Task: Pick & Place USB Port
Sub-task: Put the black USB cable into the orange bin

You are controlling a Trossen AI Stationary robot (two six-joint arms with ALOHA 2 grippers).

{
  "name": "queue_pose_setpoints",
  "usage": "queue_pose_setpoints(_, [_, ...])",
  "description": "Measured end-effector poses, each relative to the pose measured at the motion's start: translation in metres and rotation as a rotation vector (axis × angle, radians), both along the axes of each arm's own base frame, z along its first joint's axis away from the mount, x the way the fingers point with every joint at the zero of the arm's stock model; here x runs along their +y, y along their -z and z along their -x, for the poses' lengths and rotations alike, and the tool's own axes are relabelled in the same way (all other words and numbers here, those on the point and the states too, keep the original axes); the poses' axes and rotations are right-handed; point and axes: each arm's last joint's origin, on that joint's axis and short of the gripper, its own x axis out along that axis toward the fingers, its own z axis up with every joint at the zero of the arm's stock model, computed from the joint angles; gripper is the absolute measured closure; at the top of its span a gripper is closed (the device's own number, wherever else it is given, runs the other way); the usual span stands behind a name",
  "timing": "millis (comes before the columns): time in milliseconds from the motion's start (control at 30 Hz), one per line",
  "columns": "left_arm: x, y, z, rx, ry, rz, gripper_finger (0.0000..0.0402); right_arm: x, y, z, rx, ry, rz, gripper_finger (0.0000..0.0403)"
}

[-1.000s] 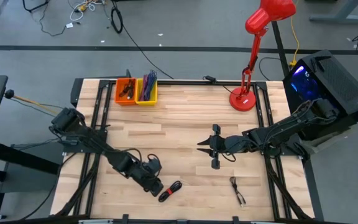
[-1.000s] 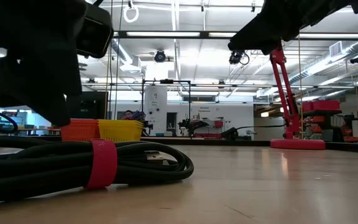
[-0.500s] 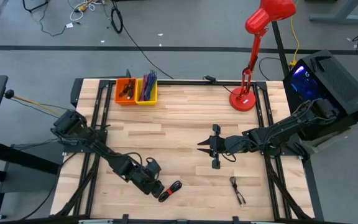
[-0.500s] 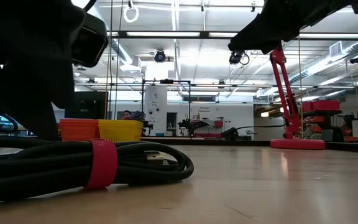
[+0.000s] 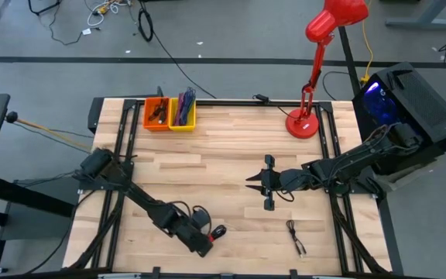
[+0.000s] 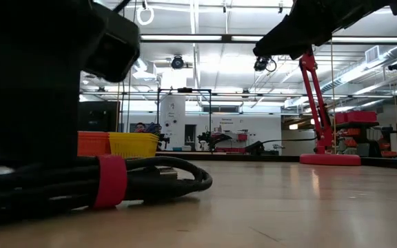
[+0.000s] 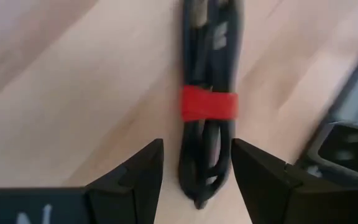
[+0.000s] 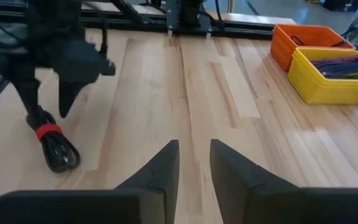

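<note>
The USB cable is a black coil bound by a red strap. It lies flat on the wooden table near the front edge, also seen in the low view and the right wrist view. My left gripper is open and tipped down over the coil's near end, one finger on each side, with a gap between fingers and cable. In the high view it covers most of the coil. My right gripper hovers open over the table's middle, holding nothing.
An orange bin and a yellow bin stand at the far left edge. A red desk lamp stands at the far right. A small loose black cable lies near the front right. A black computer case sits off the table's right side.
My left gripper has moved toward the table's near edge and right, and has sunk lower. It now stands over the coiled cable with its fingers on either side of the coil's end. The cable has stayed where it was.
</note>
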Motion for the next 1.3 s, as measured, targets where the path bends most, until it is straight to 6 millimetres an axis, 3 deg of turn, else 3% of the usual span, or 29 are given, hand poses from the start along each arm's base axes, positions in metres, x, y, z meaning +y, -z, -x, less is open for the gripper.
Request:
queue_pose_setpoints(200, [-0.009, 0.009, -0.014, 0.061, 0.038, -0.010, 0.0209, 0.000, 0.002, 0.001, 0.018, 0.001, 0.003, 0.0311])
queue_pose_setpoints(467, [-0.006, 0.008, -0.018, 0.071, 0.023, -0.022, 0.0214, 0.000, 0.002, 0.001, 0.018, 0.001, 0.002, 0.0311])
queue_pose_setpoints(700, [-0.005, 0.009, -0.016, 0.071, 0.074, -0.072, 0.0271, 0.000, 0.002, 0.001, 0.022, 0.002, 0.002, 0.0311])
queue_pose_setpoints(867, [0.002, 0.009, -0.022, 0.045, 0.106, -0.098, 0.0360, 0.000, 0.002, 0.001, 0.024, 0.002, 0.003, 0.0311])
queue_pose_setpoints(1167, [0.020, 0.007, -0.035, -0.021, 0.117, -0.185, 0.0364, 0.000, 0.003, 0.002, 0.032, 0.001, 0.007, 0.0311])
queue_pose_setpoints(1300, [0.035, -0.003, -0.036, -0.012, 0.138, -0.285, 0.0364, -0.001, 0.005, 0.002, 0.052, 0.005, 0.015, 0.0311])
